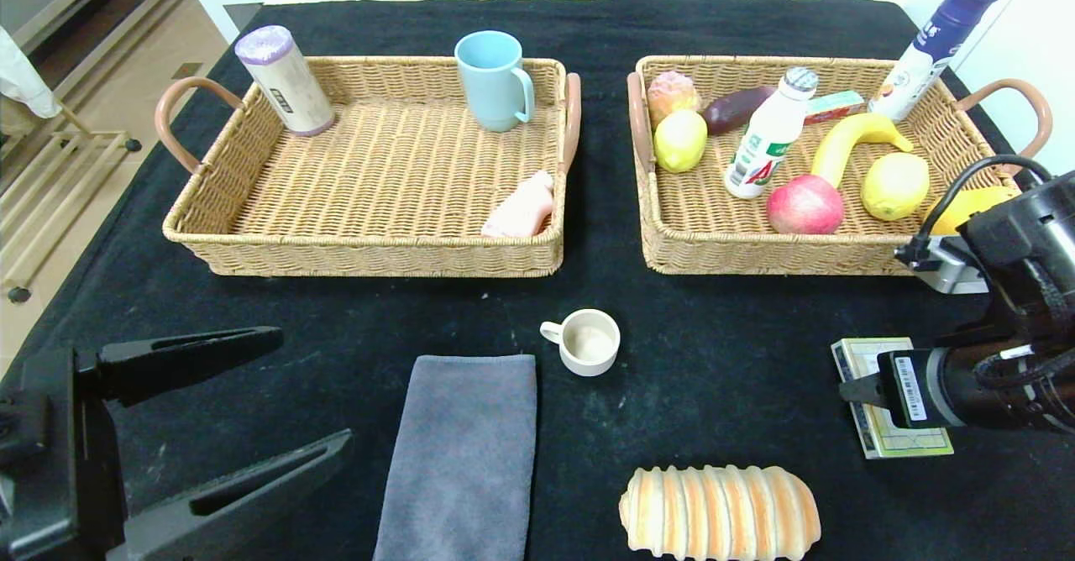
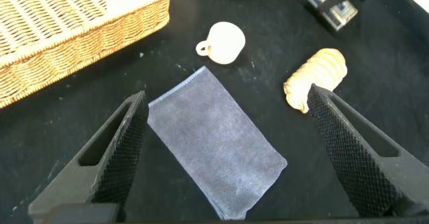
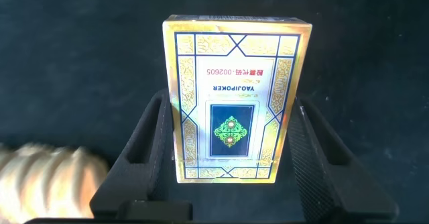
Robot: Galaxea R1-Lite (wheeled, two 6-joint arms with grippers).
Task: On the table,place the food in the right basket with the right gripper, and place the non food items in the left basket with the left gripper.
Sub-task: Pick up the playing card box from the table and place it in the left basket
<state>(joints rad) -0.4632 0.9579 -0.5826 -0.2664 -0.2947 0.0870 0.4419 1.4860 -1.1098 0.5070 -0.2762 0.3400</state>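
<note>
The right tool sits low over the bench near its right edge, its jaws set on either side of a box of playing cards that it is lifting off the black cloth. The right wrist view shows what the head view cannot: the card box fills the gap between the two fingers, which flank its long sides closely and already press on it. Cards are no food, so by the task this box belongs in the left basket and with the left tool; the pictures nonetheless show the right tool at it. If the grasp goes on, the next move calls for keeping the long sides squeezed firmly and lifting further up, as the box is flat and slick. The left tool hangs wide and empty over the near left corner of the bench, and its wrist view shows it aimed at the grey cloth, with the small white cup and the bread roll beyond. Those three lie in front of the baskets, still to be sorted. The right basket already holds fruit and bottles; the left holds a blue mug, a cylinder can and a pink item.
</note>
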